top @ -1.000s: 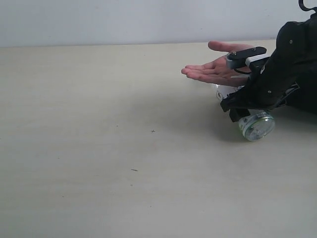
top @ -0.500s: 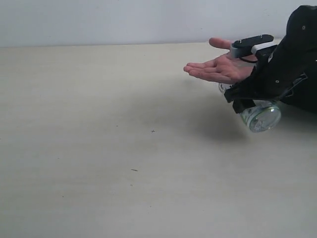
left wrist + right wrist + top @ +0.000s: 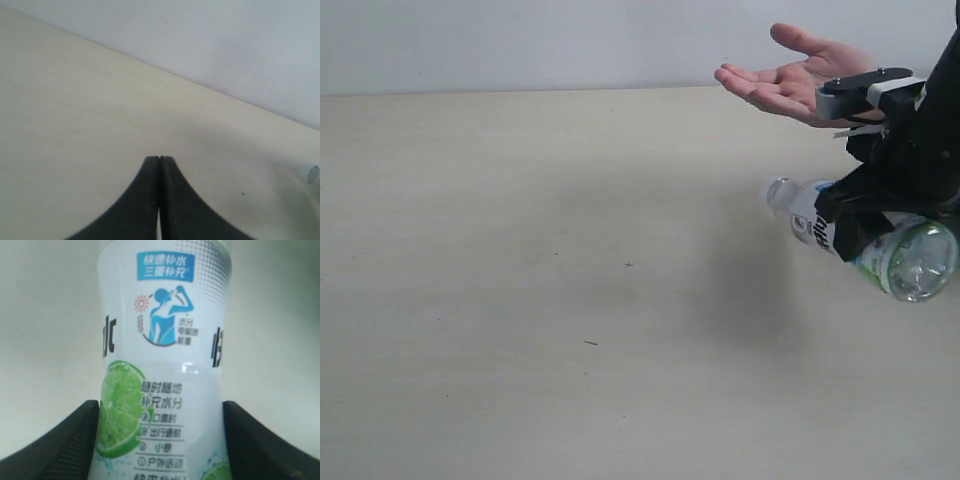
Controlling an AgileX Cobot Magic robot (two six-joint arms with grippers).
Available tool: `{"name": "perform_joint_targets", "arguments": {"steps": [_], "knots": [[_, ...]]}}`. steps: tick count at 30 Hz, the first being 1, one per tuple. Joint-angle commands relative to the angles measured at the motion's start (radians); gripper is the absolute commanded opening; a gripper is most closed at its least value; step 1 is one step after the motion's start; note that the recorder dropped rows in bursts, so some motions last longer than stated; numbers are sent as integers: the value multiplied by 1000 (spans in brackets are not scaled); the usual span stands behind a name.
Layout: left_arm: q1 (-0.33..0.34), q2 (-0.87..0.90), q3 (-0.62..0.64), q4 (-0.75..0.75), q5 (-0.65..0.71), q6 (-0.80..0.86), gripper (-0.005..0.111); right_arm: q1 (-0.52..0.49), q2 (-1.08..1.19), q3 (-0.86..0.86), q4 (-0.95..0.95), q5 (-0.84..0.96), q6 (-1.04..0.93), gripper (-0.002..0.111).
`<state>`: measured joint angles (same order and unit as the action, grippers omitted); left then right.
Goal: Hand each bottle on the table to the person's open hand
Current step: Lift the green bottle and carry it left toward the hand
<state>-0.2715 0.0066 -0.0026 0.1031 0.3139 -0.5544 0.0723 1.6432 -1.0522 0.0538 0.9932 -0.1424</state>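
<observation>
Bottle point(image 3: 905, 258) of clear plastic, white-blue label with green lime slices, is gripped crosswise in the right tool point(image 3: 852, 218) and held clear of the counter point(image 3: 520, 250), with a soft shadow on the wood beneath. It lies close to level in the exterior view, with the white cap point(image 3: 778, 190) toward the left and a touch higher, and the clear ribbed base facing the camera at the right edge. The right wrist view confirms the grip: the right tool point(image 3: 162, 440) has one dark finger point(image 3: 60, 440) pressed against each side of the bottle point(image 3: 162, 340), on the lower part of the label, where a blue drinking figure and a blue text panel are readable. The person's open hand point(image 3: 800, 80) is palm up, fingers pointing left, above and behind the bottle and apart from it; the arm's wrist camera housing point(image 3: 865, 88) overlaps the heel of the palm in the picture. The left tool point(image 3: 160, 172) shows only in its own wrist view, fingertips pressed together with nothing between them, over bare counter point(image 3: 75, 100). Pale wood grain carries a few tiny dark specks point(image 3: 628, 265). A plain whitish wall point(image 3: 520, 40) runs along the far edge.
</observation>
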Motion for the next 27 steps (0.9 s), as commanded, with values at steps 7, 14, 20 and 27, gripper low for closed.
{"name": "perform_joint_targets", "arguments": {"steps": [7, 14, 20, 27], "knots": [[5, 1, 3, -1, -1, -2, 0, 5, -200, 21, 67, 228, -54, 0], [5, 1, 3, -1, -1, -2, 0, 5, -353, 79, 107, 228, -46, 0], [5, 1, 3, -1, -1, -2, 0, 5, -533, 234, 138, 228, -65, 0], [5, 1, 3, -1, -1, -2, 0, 5, -631, 220, 60, 128, -18, 0]]}}
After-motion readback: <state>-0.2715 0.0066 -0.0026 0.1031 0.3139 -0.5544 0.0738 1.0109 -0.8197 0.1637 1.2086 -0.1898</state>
